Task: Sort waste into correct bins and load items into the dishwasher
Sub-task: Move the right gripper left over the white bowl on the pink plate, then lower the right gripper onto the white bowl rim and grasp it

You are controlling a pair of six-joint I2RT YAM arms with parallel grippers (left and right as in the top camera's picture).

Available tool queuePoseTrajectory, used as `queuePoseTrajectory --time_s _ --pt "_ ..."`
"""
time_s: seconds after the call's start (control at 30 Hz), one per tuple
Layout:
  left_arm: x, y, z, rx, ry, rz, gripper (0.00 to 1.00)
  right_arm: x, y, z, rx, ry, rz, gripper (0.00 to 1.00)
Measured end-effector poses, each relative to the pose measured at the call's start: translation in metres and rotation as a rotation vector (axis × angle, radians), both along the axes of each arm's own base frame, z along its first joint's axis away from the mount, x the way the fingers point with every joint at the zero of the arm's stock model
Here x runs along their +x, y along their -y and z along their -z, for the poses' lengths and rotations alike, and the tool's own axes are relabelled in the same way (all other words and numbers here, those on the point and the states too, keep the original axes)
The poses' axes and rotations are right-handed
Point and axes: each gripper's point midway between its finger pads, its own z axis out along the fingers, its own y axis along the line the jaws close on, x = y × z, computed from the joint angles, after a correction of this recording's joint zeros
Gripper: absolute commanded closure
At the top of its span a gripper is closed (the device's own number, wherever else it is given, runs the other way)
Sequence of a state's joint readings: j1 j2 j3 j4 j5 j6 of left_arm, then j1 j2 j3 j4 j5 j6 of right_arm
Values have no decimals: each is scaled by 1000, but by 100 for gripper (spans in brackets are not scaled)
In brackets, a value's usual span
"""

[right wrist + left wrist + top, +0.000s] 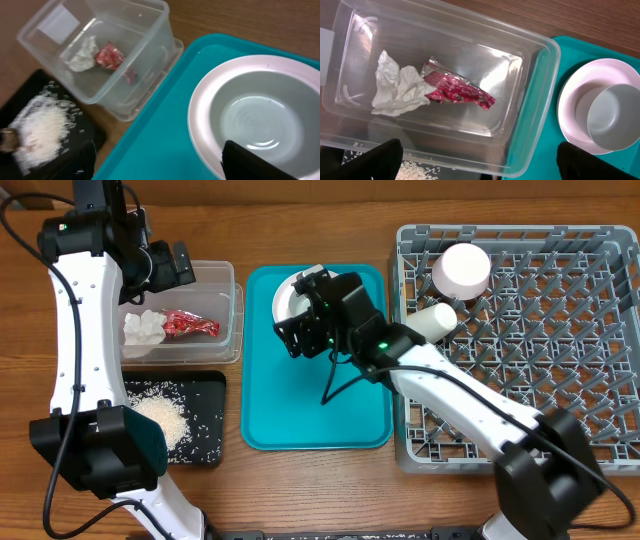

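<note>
Bowls (pixel 461 268) (pixel 612 117): two; plate (pixel 570 107): one; cup (pixel 432 320): one; both end effectors (pixel 480 162) (pixel 165 160) gaping, empty

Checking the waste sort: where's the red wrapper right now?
Overhead view, left side: the red wrapper lies inside the clear tub, against the white napkin.

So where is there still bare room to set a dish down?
The near half of the teal tray, below the plate, is bare. So is most of the grey rack, away from the cup and bowl in its far left corner. The clear tub is free only right of the wrapper. The black tray is crowded with rice.
</note>
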State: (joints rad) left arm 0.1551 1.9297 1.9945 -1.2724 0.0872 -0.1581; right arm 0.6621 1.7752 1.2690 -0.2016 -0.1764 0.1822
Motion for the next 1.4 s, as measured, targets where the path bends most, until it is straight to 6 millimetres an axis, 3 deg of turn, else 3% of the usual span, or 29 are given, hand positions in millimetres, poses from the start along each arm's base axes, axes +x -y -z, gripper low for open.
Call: queuePoseTrajectory --time_s 0.2,0.47,0.77,0.87,1.4 --pt "0 2 0 2 0 4 0 24 -5 23 -18 55 47 25" --pt "0 2 0 2 0 4 0 44 -8 24 -18 149 75 25" --pt "0 2 0 2 0 4 0 44 -6 76 -94 79 73 31" --pt "0 2 0 2 0 4 0 43 -5 80 -102 70 71 35" --pt "0 2 0 2 0 4 0 44 1 86 -176 110 42 35"
